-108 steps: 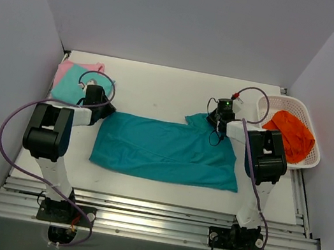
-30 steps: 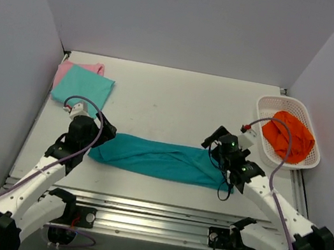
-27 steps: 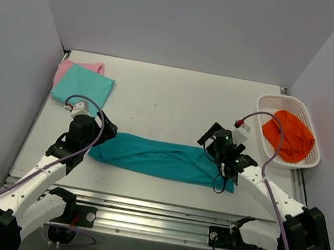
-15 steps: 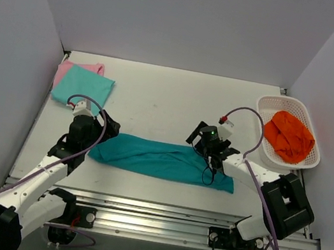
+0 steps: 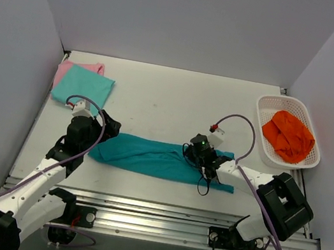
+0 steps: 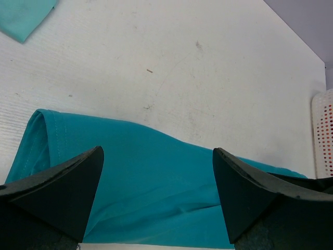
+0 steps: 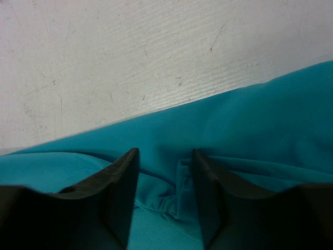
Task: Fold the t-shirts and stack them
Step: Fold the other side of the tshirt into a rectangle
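The deep teal t-shirt point(image 5: 148, 155) lies folded into a long narrow strip across the near half of the table. My left gripper point(image 5: 107, 128) hovers over the strip's left end, open, with only flat teal cloth point(image 6: 156, 177) showing between its fingers point(image 6: 157, 153). My right gripper point(image 5: 190, 154) presses down right of the strip's middle. Its jaws point(image 7: 164, 156) are still part open, closing around a bunched fold of teal cloth point(image 7: 250, 120). The aqua-mint t-shirt point(image 5: 83, 87) lies folded on the pink t-shirt point(image 5: 66, 70) at the far left.
A white lattice basket point(image 5: 268, 104) holding orange cloth point(image 5: 288, 135) stands at the right edge; its rim point(image 6: 322, 135) shows in the left wrist view. A corner of the aqua-mint shirt point(image 6: 26, 15) shows there too. Grey walls enclose three sides.
The teal shirt went from a wide spread to a narrow strip. In the last second my right gripper slid left along it and is now closing onto a fold. The left gripper barely moved.
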Motion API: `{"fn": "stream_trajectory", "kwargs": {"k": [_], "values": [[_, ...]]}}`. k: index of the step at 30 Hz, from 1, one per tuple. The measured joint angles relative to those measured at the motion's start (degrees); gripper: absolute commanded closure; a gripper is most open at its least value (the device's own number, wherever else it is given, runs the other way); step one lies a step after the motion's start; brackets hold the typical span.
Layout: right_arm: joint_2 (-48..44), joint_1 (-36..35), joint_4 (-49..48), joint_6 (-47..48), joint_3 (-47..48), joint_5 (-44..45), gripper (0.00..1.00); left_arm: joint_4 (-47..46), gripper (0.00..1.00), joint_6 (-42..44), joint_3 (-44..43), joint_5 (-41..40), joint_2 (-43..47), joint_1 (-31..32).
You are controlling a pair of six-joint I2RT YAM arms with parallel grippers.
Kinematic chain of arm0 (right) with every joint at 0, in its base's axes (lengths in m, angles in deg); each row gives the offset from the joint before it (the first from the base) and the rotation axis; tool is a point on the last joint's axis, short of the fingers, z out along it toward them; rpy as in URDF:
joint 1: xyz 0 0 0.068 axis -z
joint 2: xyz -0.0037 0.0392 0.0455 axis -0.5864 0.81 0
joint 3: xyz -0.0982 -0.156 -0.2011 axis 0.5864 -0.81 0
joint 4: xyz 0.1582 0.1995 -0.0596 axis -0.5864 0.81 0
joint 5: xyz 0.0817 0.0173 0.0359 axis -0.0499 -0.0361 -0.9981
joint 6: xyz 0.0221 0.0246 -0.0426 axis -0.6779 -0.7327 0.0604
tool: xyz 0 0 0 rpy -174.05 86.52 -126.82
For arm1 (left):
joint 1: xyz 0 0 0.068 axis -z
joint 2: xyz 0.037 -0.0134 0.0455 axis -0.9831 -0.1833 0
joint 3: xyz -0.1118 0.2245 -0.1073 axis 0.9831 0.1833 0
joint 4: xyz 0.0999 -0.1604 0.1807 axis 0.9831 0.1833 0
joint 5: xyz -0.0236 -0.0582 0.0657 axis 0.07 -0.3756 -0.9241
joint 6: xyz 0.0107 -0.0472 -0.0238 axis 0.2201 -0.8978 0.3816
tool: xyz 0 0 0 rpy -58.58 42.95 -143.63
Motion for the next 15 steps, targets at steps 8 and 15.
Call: {"fn": "stream_trajectory", "kwargs": {"k": [8, 15], "values": [[-6.7, -7.5, 5.5, -3.1, -0.1, 5.4, 0.80, 0.0, 0.05, 0.0, 0.3, 0.1, 0.3, 0.0], [-18.5, -25.4, 17.6, -12.0, 0.4, 15.7, 0.65, -0.2, 0.05, 0.0, 0.5, 0.1, -0.5, 0.0]]}}
